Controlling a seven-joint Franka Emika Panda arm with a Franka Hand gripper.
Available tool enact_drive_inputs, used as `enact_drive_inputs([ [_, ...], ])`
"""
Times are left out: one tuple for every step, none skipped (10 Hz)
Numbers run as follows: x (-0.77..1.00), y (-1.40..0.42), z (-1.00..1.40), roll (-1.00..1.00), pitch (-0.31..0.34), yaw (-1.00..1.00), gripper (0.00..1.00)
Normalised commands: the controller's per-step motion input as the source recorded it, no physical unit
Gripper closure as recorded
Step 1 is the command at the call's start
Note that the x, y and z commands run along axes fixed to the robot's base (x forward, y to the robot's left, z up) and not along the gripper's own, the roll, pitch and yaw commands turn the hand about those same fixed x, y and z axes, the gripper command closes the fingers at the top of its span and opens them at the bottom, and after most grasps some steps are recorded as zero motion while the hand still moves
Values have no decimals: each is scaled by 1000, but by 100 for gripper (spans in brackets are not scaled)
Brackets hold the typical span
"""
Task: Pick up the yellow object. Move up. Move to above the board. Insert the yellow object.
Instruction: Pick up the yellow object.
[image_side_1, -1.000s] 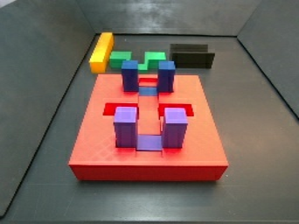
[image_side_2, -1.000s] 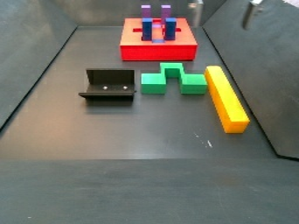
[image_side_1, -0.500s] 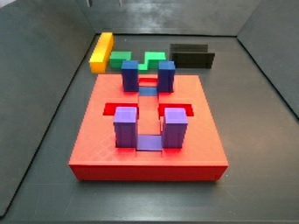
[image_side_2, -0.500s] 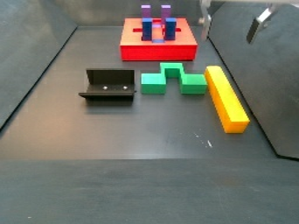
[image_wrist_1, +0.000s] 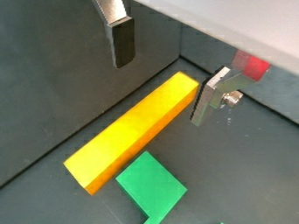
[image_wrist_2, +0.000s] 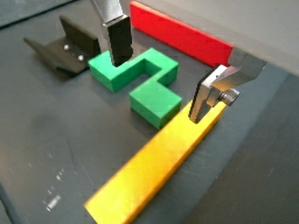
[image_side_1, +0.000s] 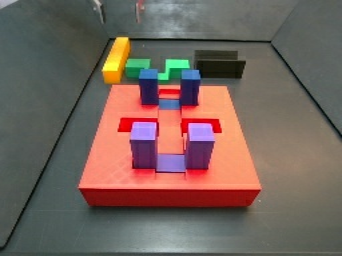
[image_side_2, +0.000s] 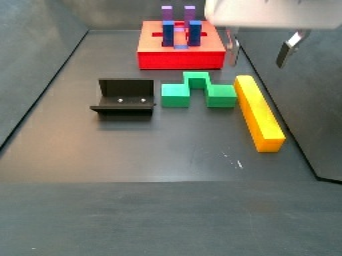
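The yellow object (image_side_2: 259, 110) is a long bar lying flat on the dark floor beside the wall, and both wrist views show it (image_wrist_1: 135, 129) (image_wrist_2: 158, 166). My gripper (image_side_2: 261, 46) hangs open in the air above the middle of the bar, fingers apart, nothing between them. One finger (image_wrist_1: 121, 39) is over the wall side and the other finger (image_wrist_1: 214, 94) is over the bar's other side. The red board (image_side_1: 170, 150) with purple and blue posts lies apart from the bar. In a side view the gripper (image_side_1: 118, 10) sits at the upper edge above the yellow object (image_side_1: 118, 58).
A green notched block (image_side_2: 198, 92) lies between the bar and the black fixture (image_side_2: 123, 98); it also shows under the gripper (image_wrist_2: 135, 79). The fixture (image_side_1: 221, 64) stands behind the board. Grey walls enclose the floor, one close along the bar.
The gripper has come down toward the middle of the yellow bar, still open. The bar, block and board have not moved.
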Motion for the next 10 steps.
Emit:
enact_drive_inputs([
  [-37, 0, -397, 40, -207, 0, 0],
  [-80, 0, -283, 21, -166, -137, 0],
  [-103, 0, -223, 19, -130, -217, 0],
  [-109, 0, -220, 14, -136, -214, 0],
  [-66, 0, -217, 0, -147, -177, 0],
  [-43, 0, -260, 0, -166, -89, 0],
  [0, 37, -357, 0, -197, -26, 0],
  [0, 91, -386, 0, -201, 0, 0],
  [0, 103, -380, 0, -201, 0, 0],
  [0, 111, -403, 0, -216, 0, 0],
])
